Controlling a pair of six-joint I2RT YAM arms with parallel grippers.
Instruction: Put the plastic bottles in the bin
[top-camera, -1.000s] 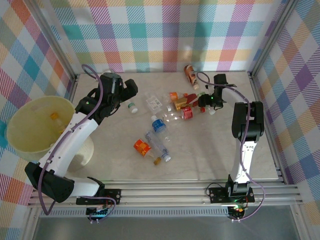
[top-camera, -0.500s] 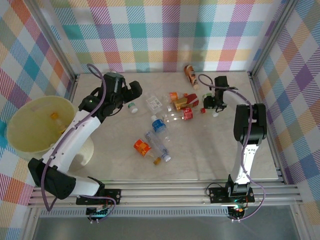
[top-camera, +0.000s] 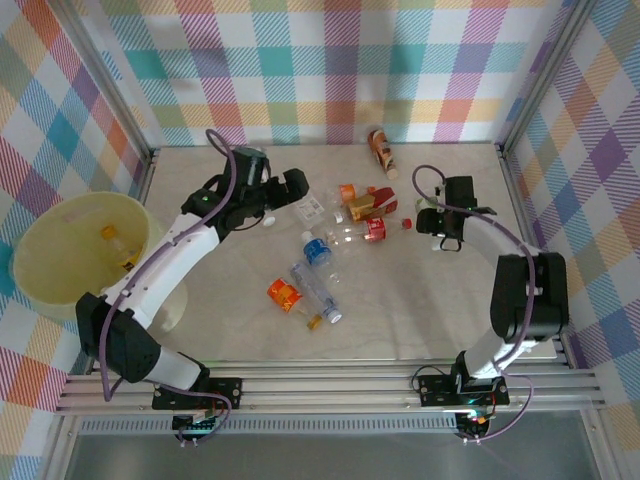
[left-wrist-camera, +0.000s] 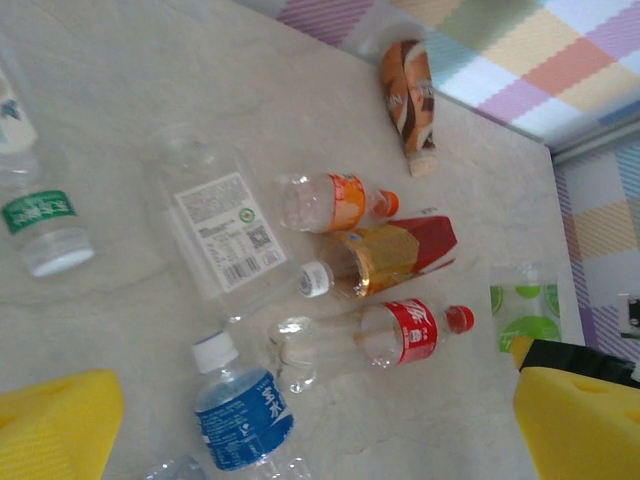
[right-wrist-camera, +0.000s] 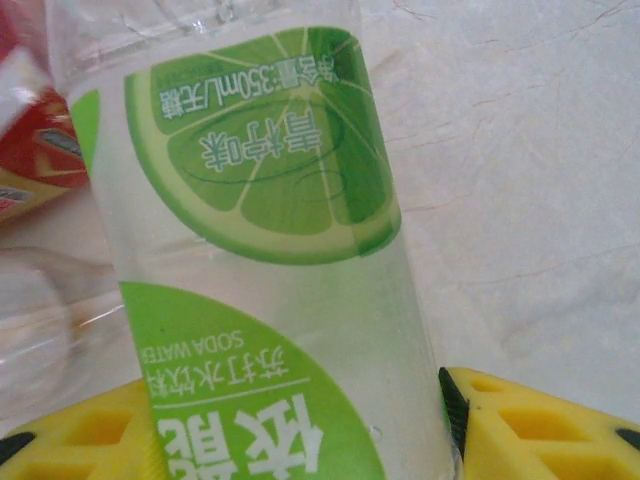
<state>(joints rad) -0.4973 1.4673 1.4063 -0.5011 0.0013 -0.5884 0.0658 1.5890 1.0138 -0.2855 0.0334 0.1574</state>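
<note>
**Top view:** the left tool (top-camera: 285, 200) gapes wide and empty above loose bottles (top-camera: 318, 250) on the bench (top-camera: 420, 300). The bin (top-camera: 45, 270) stands at the far left, well apart from the right tool (top-camera: 432, 220).

**Left wrist view:** bottles lie scattered beneath the spread fingers (left-wrist-camera: 60, 425).

**Right wrist view:** the right tool's yellow fingers press both sides of the lime-label bottle (right-wrist-camera: 260, 250). It is best lifted straight up before swinging, so its neighbours are not dragged.
</note>
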